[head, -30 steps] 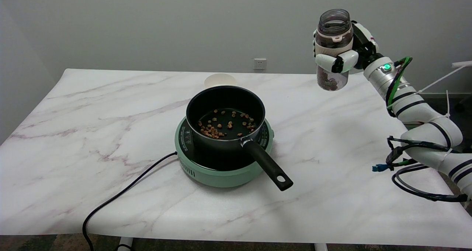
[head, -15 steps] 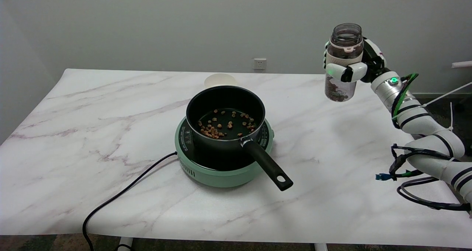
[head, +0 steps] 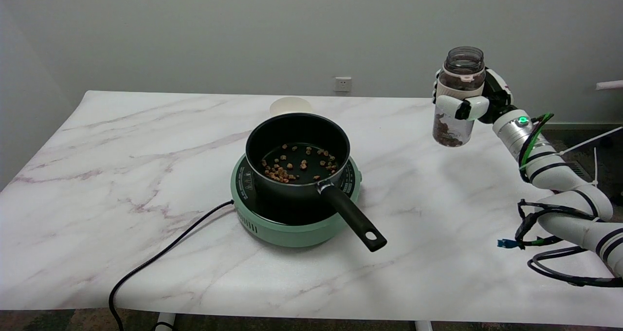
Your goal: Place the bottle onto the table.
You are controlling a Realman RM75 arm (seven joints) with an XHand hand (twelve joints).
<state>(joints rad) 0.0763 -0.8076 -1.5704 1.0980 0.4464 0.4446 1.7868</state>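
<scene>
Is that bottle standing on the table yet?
No, the right hand holds the bottle upright in the air above the table.

A white marble-patterned table point(head: 121, 185) fills the frame's lower part. A green hotplate point(head: 292, 226) sits at its centre. A black cord point(head: 160, 255) trails toward the lower left.

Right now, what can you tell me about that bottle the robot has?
The bottle looks like clear plastic, with a wide open mouth, no cap and a pale band below the neck. Brown bits fill its lower part. It stands upright in the air over the table's far right side, gripped around the middle by the right hand, touching nothing else.
</scene>
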